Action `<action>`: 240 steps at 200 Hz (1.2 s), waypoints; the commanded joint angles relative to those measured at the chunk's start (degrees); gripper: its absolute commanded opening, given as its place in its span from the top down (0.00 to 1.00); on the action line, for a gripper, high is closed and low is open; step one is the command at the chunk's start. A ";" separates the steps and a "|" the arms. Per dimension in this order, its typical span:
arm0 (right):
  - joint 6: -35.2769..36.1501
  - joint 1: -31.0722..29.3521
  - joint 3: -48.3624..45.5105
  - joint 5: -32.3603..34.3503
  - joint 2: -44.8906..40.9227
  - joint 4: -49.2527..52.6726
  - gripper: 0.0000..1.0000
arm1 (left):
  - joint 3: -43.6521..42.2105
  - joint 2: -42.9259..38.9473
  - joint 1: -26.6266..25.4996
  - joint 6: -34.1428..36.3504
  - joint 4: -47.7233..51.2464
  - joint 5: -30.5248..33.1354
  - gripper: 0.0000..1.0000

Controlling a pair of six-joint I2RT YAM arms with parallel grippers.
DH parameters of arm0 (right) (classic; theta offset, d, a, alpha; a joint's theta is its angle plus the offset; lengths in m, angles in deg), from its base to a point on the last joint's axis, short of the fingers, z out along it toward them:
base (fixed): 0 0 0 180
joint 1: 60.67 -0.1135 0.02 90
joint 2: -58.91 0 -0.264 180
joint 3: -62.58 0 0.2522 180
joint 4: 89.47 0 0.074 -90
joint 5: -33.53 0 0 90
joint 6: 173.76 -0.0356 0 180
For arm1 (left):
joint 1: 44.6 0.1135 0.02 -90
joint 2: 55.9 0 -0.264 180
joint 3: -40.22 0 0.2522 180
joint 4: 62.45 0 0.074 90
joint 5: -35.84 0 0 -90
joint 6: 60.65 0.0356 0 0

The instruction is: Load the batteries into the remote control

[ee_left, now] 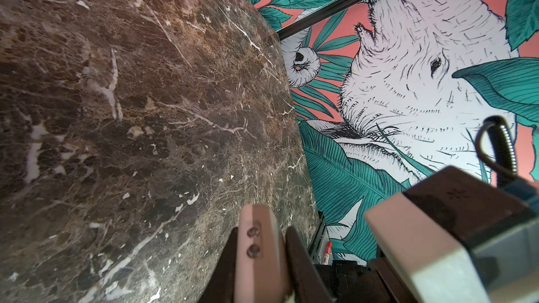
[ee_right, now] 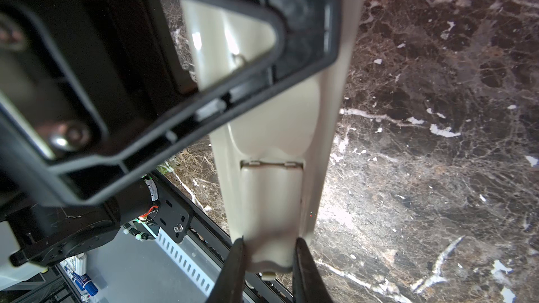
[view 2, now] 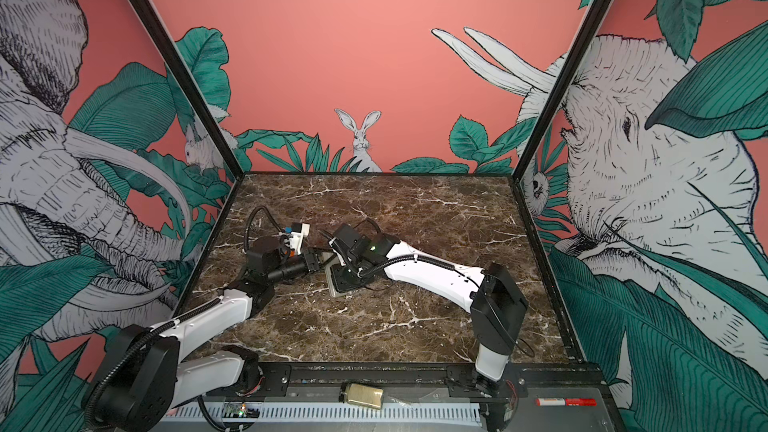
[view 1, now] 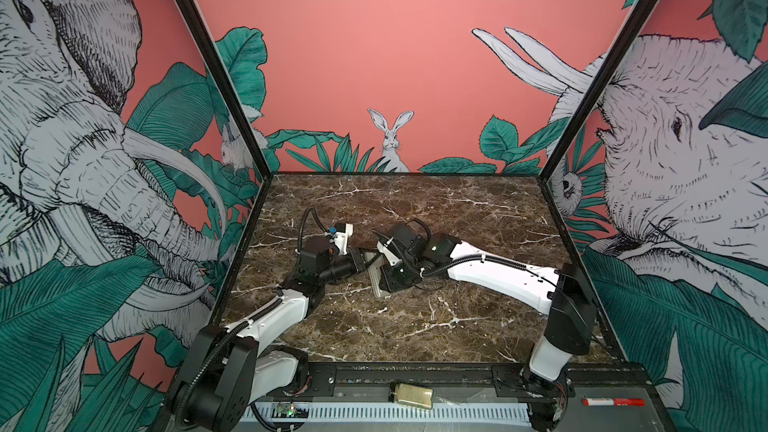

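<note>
We are watching two arms meeting at the remote, mid-frame.

In both top views the remote control (view 1: 376, 284) is showing as a pale strip at the middle of the marble table (view 1: 415, 326), the left gripper (view 1: 364, 263) reaching its far end and the right gripper (view 1: 386, 284) covering its right side. In the left wrist view, bottom centre, the left gripper's dark fingers (ee_left: 297, 257) are standing narrow with the remote control's thin pale end between them. In the right wrist view, bottom centre, the right gripper is clamping the remote control's end, plain back facing us.
</note>
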 commanded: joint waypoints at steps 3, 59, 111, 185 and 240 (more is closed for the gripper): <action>-0.23 0.29 -0.59 0.88 -1.22 -1.36 1.00 | 1.48 -0.62 0.02 -0.43 -3.91 -3.45 1.00; -0.01 0.32 -0.45 1.67 -1.24 -1.22 1.00 | 1.52 -0.70 0.06 0.26 -3.37 -4.70 1.00; -0.01 0.34 -0.52 1.79 -1.42 -1.84 1.00 | 1.22 -1.49 0.07 0.71 -2.58 -5.67 1.00; -0.11 0.25 -0.25 1.62 -0.93 -1.71 0.98 | 1.24 -2.02 -0.03 0.11 -3.32 -6.75 1.00; -0.33 0.16 -0.58 2.17 -1.43 -2.13 0.86 | 0.93 -2.38 -0.03 -0.16 -3.38 -7.26 1.00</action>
